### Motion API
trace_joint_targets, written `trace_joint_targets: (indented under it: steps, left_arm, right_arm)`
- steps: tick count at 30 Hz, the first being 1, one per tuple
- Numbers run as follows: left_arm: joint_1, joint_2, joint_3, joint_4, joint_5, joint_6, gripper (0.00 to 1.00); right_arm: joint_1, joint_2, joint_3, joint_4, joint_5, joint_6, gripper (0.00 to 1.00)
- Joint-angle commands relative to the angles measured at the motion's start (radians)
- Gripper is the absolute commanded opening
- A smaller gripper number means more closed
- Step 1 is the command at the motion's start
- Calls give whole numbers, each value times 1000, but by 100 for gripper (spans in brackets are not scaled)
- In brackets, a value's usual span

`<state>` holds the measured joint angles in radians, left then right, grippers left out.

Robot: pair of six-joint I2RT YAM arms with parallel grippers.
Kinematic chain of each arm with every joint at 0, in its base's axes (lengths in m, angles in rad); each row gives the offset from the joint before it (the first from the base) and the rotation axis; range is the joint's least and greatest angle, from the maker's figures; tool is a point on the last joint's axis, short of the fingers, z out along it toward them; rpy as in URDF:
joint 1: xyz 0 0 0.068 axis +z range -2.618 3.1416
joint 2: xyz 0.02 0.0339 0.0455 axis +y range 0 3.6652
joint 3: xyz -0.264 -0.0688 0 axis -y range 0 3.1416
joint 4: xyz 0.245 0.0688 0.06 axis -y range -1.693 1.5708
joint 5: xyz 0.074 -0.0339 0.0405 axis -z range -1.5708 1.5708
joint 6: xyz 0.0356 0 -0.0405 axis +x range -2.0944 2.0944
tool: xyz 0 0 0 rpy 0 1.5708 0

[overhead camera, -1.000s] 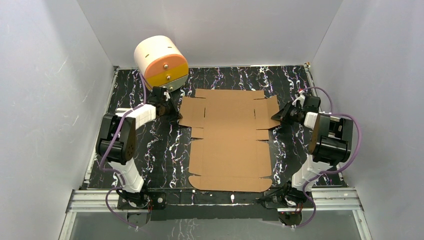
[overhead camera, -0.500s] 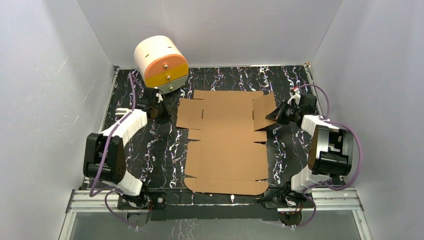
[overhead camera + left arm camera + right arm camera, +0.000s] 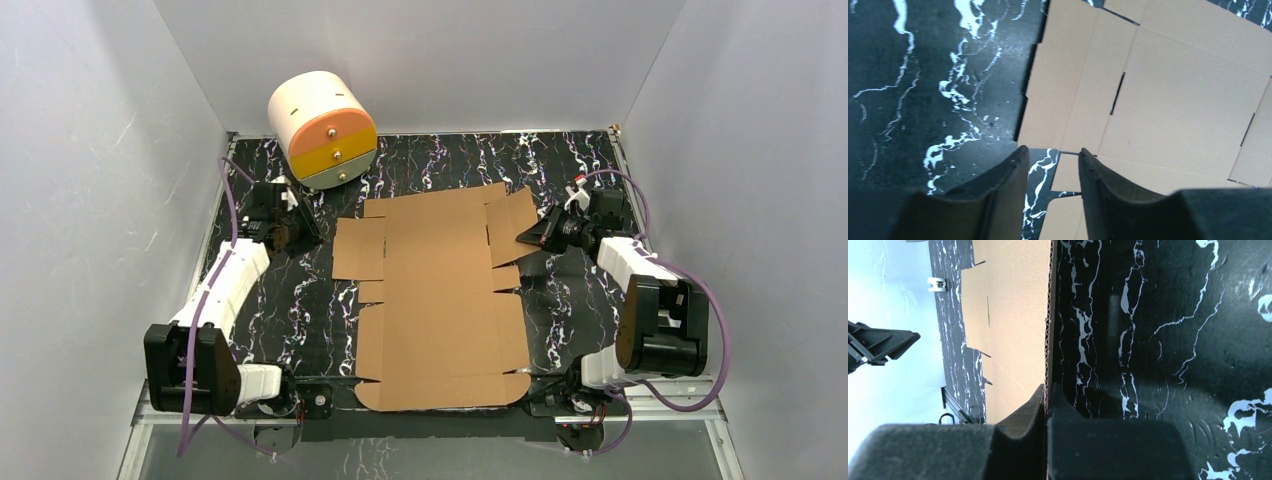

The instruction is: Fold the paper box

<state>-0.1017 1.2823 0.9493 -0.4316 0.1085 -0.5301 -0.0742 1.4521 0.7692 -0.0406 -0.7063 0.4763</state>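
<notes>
right hand (image 3: 1047,390): pinched shut on paper box (image 3: 440,290) right flap edge | left hand (image 3: 1053,151): partly open, empty, beside left flap | box unfolded on counter (image 3: 430,160)

The paper box (image 3: 1013,315), matt brown corrugated cardboard with its fluted edge exposed, is pinched between the right gripper's (image 3: 1046,390) dull black plastic fingers (image 3: 1020,422). Under the left gripper (image 3: 1053,151), the smooth black table (image 3: 923,75) is veined white like marble.

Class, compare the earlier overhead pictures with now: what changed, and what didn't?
The paper box slid left and toward the near side, twisting slightly. The right end effector, clamped on its right flap, followed. The left end effector drew back left, clear of the sheet, jaws open. The drawer cabinet stayed put.
</notes>
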Motion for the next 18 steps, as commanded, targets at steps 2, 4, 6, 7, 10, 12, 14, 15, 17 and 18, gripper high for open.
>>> trace_joint_targets:
  steps: [2, 4, 6, 7, 10, 12, 14, 15, 17, 18]
  left_arm:
    - [36, -25, -28, -23, 61, 18, 49]
    - [37, -17, -36, 1, 86, 8, 56]
    - [37, 3, -33, 22, 106, -2, 60]
    - [37, 20, -26, 32, 120, -7, 60]
    - [37, 72, -2, 64, 149, -23, 61]
    - [37, 108, 21, 82, 162, -30, 61]
    - [36, 138, 46, 90, 163, -34, 61]
    - [35, 151, 58, 94, 162, -36, 61]
    - [32, 172, 75, 105, 153, -41, 61]
    - [30, 182, 81, 111, 147, -45, 61]
  right_arm:
    - [4, -41, -37, -77, -19, -17, 0]
    - [8, -31, -72, -79, -21, -43, 1]
    - [12, -15, -99, -77, -21, -66, 3]
    - [15, -8, -109, -76, -19, -76, 4]
    - [19, -3, -108, -81, 34, -104, 15]
    - [21, -14, -93, -100, 92, -123, 24]
    - [28, -29, -70, -128, 166, -139, 39]
    - [33, -38, -56, -144, 215, -145, 44]
    - [49, -61, -29, -176, 325, -155, 54]
    - [55, -72, -16, -186, 374, -155, 60]
